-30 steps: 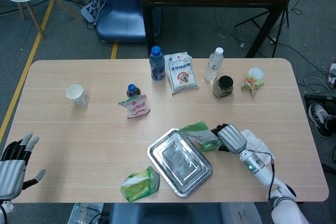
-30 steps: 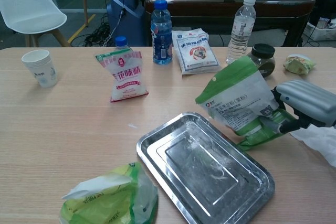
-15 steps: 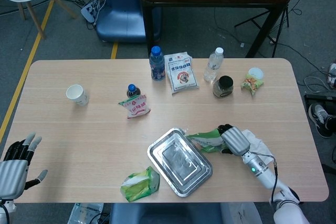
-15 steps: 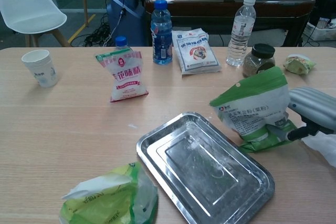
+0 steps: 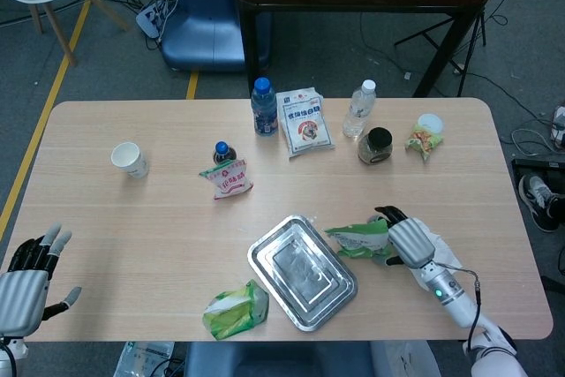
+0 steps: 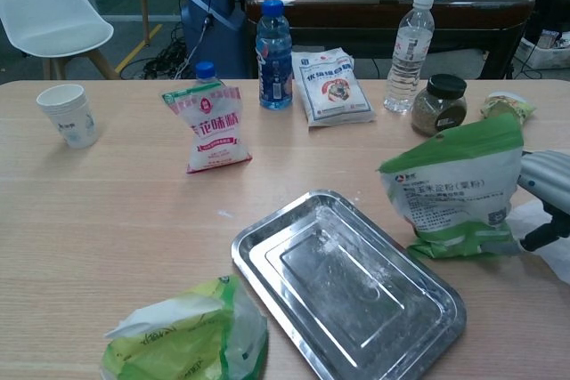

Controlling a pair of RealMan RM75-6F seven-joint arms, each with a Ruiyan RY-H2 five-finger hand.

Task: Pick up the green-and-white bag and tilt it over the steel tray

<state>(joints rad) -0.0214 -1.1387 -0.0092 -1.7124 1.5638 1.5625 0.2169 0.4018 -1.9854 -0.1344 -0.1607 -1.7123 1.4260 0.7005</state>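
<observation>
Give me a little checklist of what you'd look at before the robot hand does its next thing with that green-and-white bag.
1. Bag held: the right robot hand is letting go of the green-and-white bag. Not ok.
2. Bag over the tray: it stands upright beside the right edge of the steel tray, its bottom seemingly on the table. Not ok.
3. Bag's top open for pouring: the green top shows no clear opening. Cannot tell.
4. Tray free to receive: nothing large lies in it, only faint whitish traces. Ok.
5. Neighbours clear: the dark-lidded jar stands behind the bag, apart from it. Ok.
6. Left robot hand out of the way, at the table's near left corner, fingers spread. Ok.
</observation>
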